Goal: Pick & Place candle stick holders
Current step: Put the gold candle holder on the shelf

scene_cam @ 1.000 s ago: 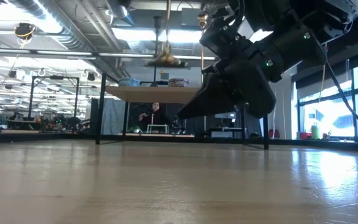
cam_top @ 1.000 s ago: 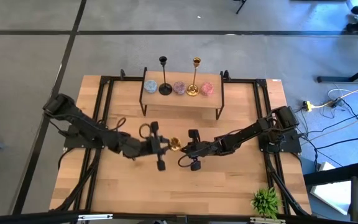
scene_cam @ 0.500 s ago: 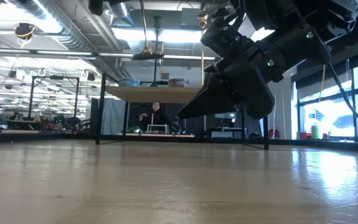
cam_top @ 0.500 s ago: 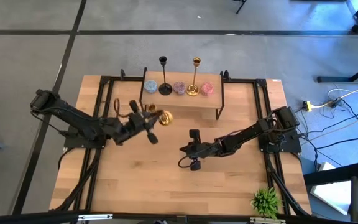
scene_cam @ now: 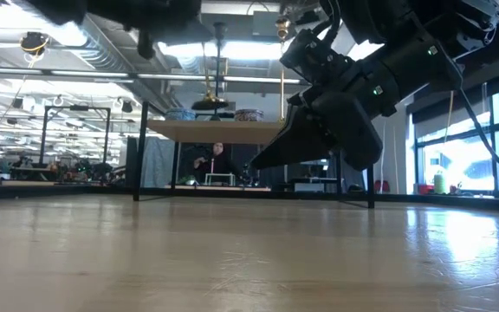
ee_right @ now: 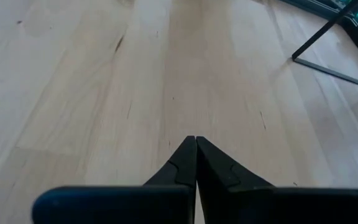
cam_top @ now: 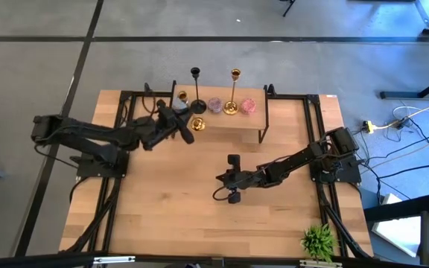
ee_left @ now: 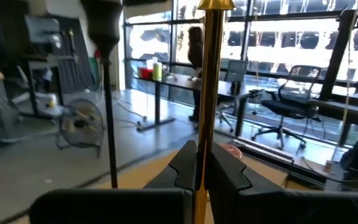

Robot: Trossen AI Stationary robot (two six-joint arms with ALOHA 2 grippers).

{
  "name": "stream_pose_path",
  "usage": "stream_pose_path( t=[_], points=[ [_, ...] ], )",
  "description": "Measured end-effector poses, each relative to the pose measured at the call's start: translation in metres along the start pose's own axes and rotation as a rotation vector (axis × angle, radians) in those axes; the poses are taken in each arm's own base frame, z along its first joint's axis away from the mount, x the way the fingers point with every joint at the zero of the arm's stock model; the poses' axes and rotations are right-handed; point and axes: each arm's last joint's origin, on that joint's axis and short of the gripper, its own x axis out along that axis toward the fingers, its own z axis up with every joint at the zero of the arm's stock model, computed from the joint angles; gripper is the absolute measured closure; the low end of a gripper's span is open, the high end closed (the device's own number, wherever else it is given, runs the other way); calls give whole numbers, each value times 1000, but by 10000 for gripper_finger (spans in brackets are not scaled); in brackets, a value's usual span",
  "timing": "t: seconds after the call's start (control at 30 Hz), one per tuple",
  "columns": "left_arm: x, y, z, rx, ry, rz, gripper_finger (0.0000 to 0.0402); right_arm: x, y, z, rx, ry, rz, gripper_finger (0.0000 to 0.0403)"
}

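My left gripper (cam_top: 176, 119) is shut on a gold candle stick holder (cam_top: 196, 124) at the left end of a small raised shelf (cam_top: 255, 119). In the left wrist view its gold stem (ee_left: 209, 74) stands upright. A black holder (cam_top: 196, 106) and a second gold holder (cam_top: 231, 108) stand on their round bases on the shelf. The black one's stem also shows in the left wrist view (ee_left: 109, 112). My right gripper (cam_top: 230, 179) is shut and empty above the table's middle; it also shows in the right wrist view (ee_right: 195, 142). My left gripper pinches the gold holder's stem (ee_left: 202, 163) between its two fingers (ee_left: 227, 171). The fingers come nearly level from the table's left and lie across the stem. The holder is upright and its round base (scene_cam: 208, 104) hangs a little above the shelf top.
Three small round bowls, blue (cam_top: 179, 104), purple (cam_top: 214, 105) and pink (cam_top: 247, 106), sit on the shelf beside the holders. A small green plant (cam_top: 319, 240) stands at the table's near right corner. Black frame rails (cam_top: 121, 119) run along the table's sides.
My left gripper has carried the gold holder from beside my right gripper at the table's middle toward the far edge and up to the shelf's left end. The holder stays in its hold, and its base has lately been raised and carried toward the shelf top.
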Motion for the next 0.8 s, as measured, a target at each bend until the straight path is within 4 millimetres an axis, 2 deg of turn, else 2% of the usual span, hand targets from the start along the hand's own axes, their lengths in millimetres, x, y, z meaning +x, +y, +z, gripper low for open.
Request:
stream_pose_path(
  t=[0.17,0.8],
  points=[
    [11,15,-2,-14,18,4,390,0,0,0,0,0,0,397],
    [18,26,-6,79,91,47,390,0,0,-1,11,9,0,397]
  ],
)
